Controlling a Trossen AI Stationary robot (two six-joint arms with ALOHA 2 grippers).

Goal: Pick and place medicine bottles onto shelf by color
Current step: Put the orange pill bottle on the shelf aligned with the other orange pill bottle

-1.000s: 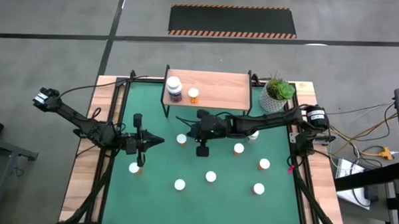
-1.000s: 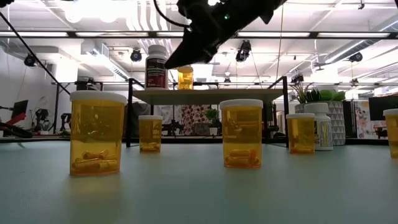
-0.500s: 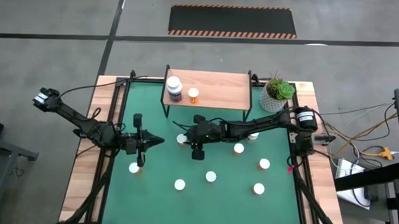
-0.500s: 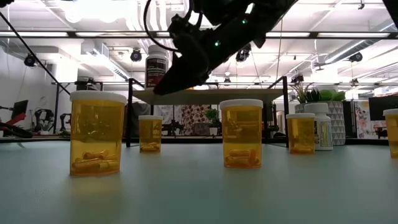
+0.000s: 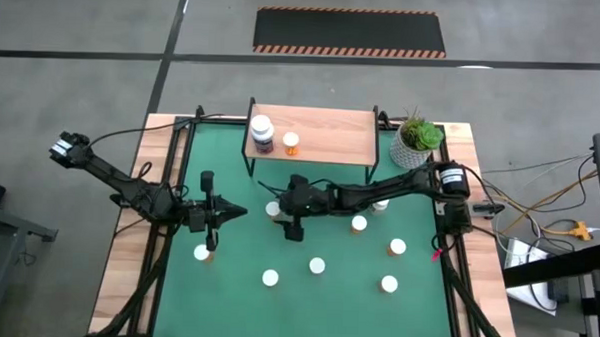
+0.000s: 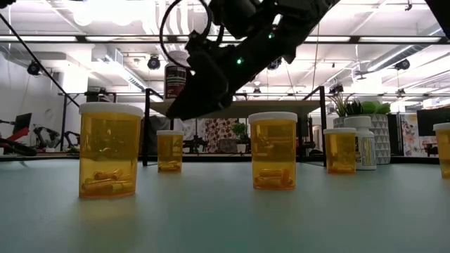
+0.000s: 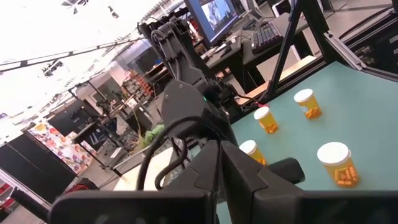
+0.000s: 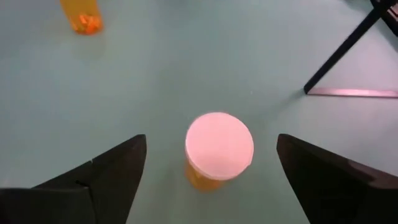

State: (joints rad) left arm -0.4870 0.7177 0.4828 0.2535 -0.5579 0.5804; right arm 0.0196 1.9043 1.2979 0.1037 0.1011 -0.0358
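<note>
My right gripper [image 8: 208, 171] hangs over the middle of the green mat [image 5: 346, 280], just in front of the shelf [image 5: 326, 134], its two dark fingers [image 8: 102, 171] spread wide apart with nothing between them but air. Straight below, framed in the gap between the fingers, stands an orange bottle [image 8: 219, 149] with a white cap, upright on the mat and untouched; from above the same bottle [image 5: 272, 210] peeps out at the left edge of my right gripper [image 5: 279, 210]. The light-wood shelf stands on black legs at the far edge of the mat and carries two bottles near its left end: a larger white-and-dark bottle [image 5: 262, 133] and, just to its right, a small orange one [image 5: 291, 142]. More white-capped orange bottles stand apart on the mat, one to the right of my right gripper [image 5: 359, 224], others nearer the front [image 5: 318, 265], [image 5: 270, 278], [image 5: 389, 284], and one further right [image 5: 397, 247]. A white bottle [image 6: 363, 143] stands far off on the right, near the plant pot [image 5: 416, 143]. My left gripper [image 5: 233, 213] waits over the left part of the mat, fingers pressed together and holding nothing, with one orange bottle [image 5: 201, 252] standing just in front of it.
</note>
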